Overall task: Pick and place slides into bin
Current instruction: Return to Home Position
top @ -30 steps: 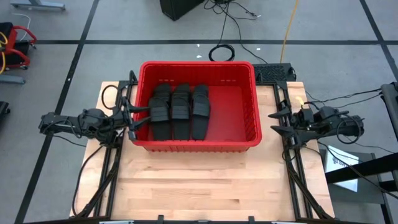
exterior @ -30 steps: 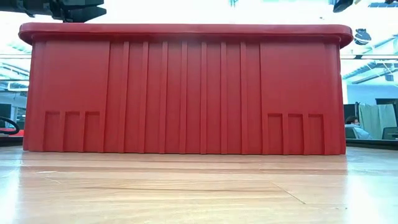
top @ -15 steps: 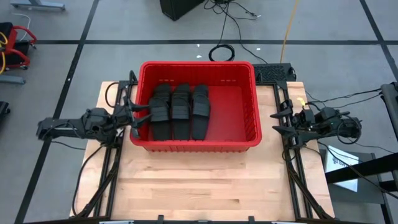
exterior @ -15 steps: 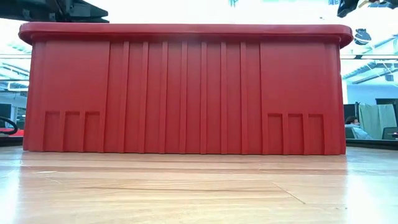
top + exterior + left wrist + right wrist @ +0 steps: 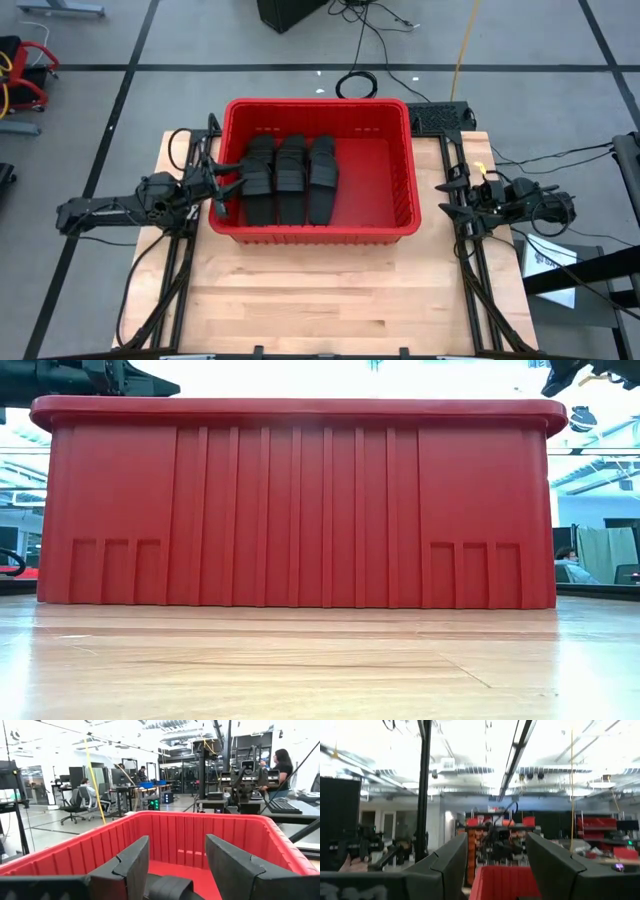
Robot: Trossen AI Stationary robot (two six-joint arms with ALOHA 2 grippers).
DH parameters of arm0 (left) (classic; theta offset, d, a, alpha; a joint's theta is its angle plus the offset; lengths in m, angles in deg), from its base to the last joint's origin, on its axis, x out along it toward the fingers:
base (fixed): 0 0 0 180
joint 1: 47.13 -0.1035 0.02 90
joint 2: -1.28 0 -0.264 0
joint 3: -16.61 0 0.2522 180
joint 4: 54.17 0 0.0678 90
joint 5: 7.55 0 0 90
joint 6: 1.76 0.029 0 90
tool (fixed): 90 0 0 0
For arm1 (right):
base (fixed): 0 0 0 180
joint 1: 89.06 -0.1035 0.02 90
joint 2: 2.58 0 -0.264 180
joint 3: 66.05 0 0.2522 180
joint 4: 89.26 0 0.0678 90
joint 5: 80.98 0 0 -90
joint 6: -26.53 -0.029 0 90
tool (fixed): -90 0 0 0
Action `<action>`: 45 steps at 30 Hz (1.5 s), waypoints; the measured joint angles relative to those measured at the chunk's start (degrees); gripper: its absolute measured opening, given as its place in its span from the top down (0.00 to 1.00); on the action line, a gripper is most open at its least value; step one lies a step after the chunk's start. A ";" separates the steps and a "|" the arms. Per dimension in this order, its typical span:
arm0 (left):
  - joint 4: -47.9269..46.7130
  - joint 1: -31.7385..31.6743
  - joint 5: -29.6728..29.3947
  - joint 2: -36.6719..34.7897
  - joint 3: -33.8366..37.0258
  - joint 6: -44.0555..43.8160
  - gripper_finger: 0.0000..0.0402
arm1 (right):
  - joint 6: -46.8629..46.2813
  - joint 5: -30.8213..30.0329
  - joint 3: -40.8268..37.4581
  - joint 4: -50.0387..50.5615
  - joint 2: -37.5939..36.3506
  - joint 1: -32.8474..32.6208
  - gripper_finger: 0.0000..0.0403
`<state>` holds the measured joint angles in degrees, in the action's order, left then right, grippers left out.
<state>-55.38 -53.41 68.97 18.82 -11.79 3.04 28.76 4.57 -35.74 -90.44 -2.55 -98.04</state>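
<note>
The red bin (image 5: 315, 103) stands on the far half of the wooden table and fills the low view with its ribbed wall (image 5: 300, 510). Black slides (image 5: 290, 180) lie side by side in three rows on the left part of its floor. My left gripper (image 5: 222, 188) hovers open over the bin's left rim, pointing across the bin. In its wrist view (image 5: 177, 865), one slide (image 5: 167, 887) shows below and between the fingers. My right gripper (image 5: 448, 196) stands open just outside the bin's right wall. It is tipped upward (image 5: 497, 865), holds nothing, and has the bin's rim (image 5: 502, 882) below it.
The right part of the bin's floor (image 5: 375, 185) is bare. The table's near half (image 5: 330, 290) lies in front of the bin. Cables and black frames run along both table sides. People (image 5: 282, 765) are in the room beyond the table.
Both arms have sunk a little, and each shows lower at a top corner of the low view. The left arm has swung about its base, its rear going toward the table's near edge, while its gripper stays over the bin's left rim. The slides lie as before.
</note>
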 joint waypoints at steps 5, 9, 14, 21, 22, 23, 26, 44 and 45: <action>0.84 -0.18 2.51 0.00 0.00 0.82 0.50 | 0.02 1.47 -1.99 -5.20 0.10 0.00 0.52; 1.27 -0.13 3.41 0.00 0.00 1.04 0.50 | 0.03 1.58 -2.18 -5.13 0.13 0.00 0.52; 3.30 -0.13 3.85 0.00 0.02 0.25 0.50 | 1.10 1.61 -5.91 -12.86 0.15 0.00 0.52; 4.26 -0.13 6.13 0.02 0.02 0.18 0.50 | 1.47 1.60 -9.89 -20.74 0.13 0.00 0.52; 4.30 -0.13 6.14 0.01 0.02 0.12 0.50 | 1.47 1.58 -10.03 -20.71 0.13 0.00 0.52; 4.40 -0.13 6.14 0.00 0.02 0.00 0.50 | 1.50 1.58 -10.17 -20.52 0.13 0.00 0.52; 4.55 -0.13 6.14 0.00 0.02 -0.02 0.50 | 1.50 1.58 -10.45 -20.84 0.15 0.00 0.52; 22.02 -0.13 2.98 0.00 9.18 -0.58 0.50 | 2.89 -1.70 -15.42 -26.60 0.13 0.00 0.52; 22.89 -0.13 2.38 -0.02 9.90 -0.21 0.50 | 3.05 -1.71 -15.42 -25.75 0.13 0.00 0.52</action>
<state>-32.49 -53.54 71.35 18.80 -1.88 2.83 31.81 2.86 -51.16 -116.19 -2.42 -98.04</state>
